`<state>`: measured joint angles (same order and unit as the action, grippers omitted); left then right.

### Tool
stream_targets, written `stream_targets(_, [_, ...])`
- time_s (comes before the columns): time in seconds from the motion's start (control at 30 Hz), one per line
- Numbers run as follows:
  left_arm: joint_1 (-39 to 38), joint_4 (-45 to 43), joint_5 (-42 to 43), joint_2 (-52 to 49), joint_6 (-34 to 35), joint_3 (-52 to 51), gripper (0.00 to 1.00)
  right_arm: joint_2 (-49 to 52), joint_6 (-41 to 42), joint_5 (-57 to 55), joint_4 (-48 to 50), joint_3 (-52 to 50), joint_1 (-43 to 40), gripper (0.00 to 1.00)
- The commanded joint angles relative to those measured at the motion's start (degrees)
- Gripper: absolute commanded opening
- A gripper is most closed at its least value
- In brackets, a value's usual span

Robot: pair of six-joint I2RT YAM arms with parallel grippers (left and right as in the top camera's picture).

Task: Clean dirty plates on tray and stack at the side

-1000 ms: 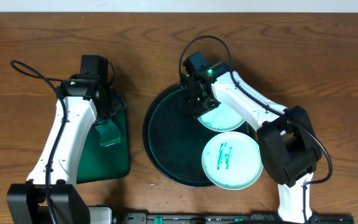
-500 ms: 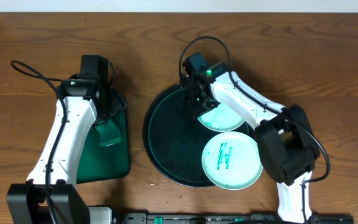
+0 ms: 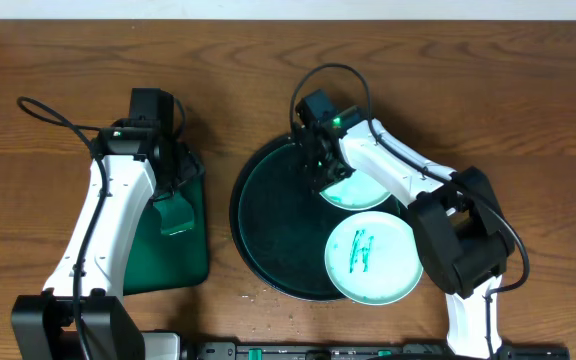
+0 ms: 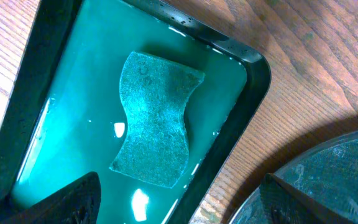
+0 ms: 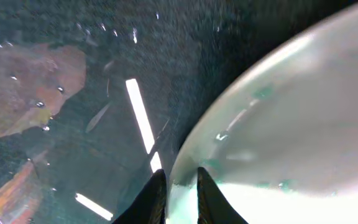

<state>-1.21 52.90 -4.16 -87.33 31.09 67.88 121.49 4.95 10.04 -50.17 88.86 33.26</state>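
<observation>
Left gripper [image 4: 185, 202]: I see its jaws spread wide, though not fully, holding nothing, hanging over the small tray [image 4: 257, 74].
Small tray: rectangular, green, on the bench [image 3: 468, 90] left of the round tray [image 3: 268, 220]; a sponge [image 4: 154, 118] lies in green liquid inside it.
Right gripper [image 5: 180, 196]: down at the far side of the round tray, jaws drawn to a narrow gap with the left edge of the far plate [image 5: 291, 112] in it.
Far plate: on the round tray's far right part, partly under my right arm.
Near plate [image 3: 373, 262]: flat at the tray's near right, reaching its rim, with a green scribble [image 3: 360, 250] at its centre.
</observation>
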Motion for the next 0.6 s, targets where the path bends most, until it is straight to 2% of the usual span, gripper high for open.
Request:
stream_targets(0.0, [0.28,0.02,0.33,0.15,-0.39,0.83,0.82,0.68,0.79,-0.15,0.31,-0.59,0.17,0.12])
stream_targets(0.17, [0.28,-0.28,0.35,0.15,-0.37,0.83,0.82,0.68,1.05,-0.15,0.28,-0.59,0.17,0.02])
stream_targets(0.57, [0.28,-0.55,0.35,0.15,-0.37,0.83,0.82,0.68,1.03,-0.15,0.31,-0.57,0.17,0.01])
